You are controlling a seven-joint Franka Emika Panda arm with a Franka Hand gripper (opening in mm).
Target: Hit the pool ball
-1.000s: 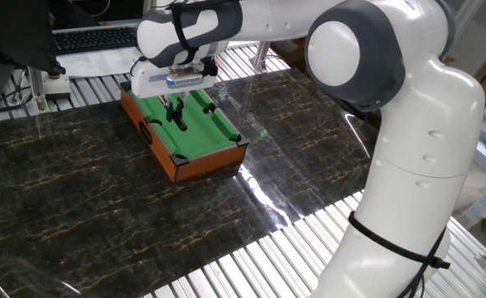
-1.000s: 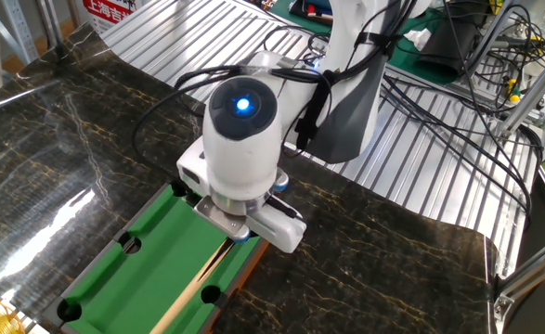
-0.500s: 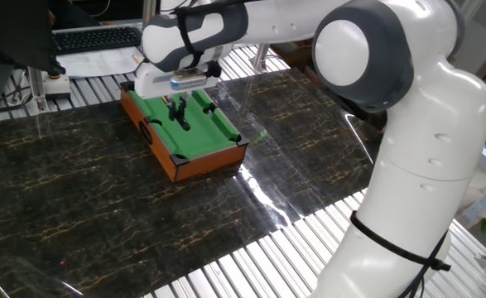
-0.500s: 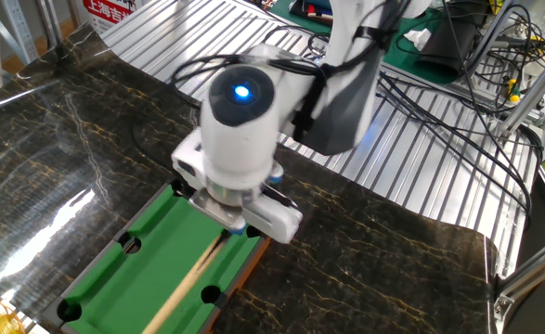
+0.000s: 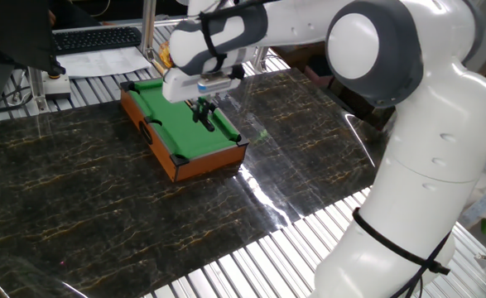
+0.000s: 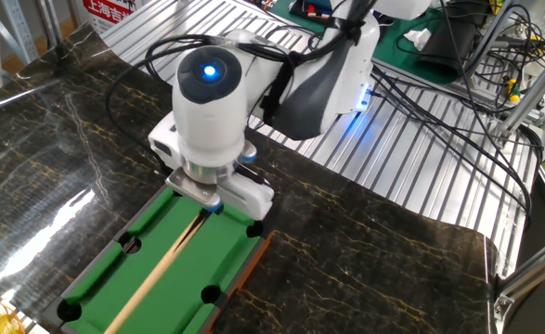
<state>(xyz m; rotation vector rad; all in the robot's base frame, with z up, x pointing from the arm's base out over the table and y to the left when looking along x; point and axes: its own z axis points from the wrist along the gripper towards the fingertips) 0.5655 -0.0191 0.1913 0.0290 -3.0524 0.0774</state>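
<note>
- The cue stick (image 6: 161, 269) lies along the green felt of the pool table (image 5: 170, 157), its far end under the gripper (image 5: 203, 112), whose fingers seem closed on it (not certain).
- The pool ball is not visible; a straight push along the stick's line seems best.
- Dark marble tabletop (image 5: 77, 215); beyond it, metal slats (image 6: 421, 167) and cables (image 6: 458, 102).

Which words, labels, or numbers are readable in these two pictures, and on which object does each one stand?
Red sign at the top edge of the other fixed view: white characters, cut off and too blurred to read.
Keyboard: keys too small to read.
Nothing else carries readable text.
</note>
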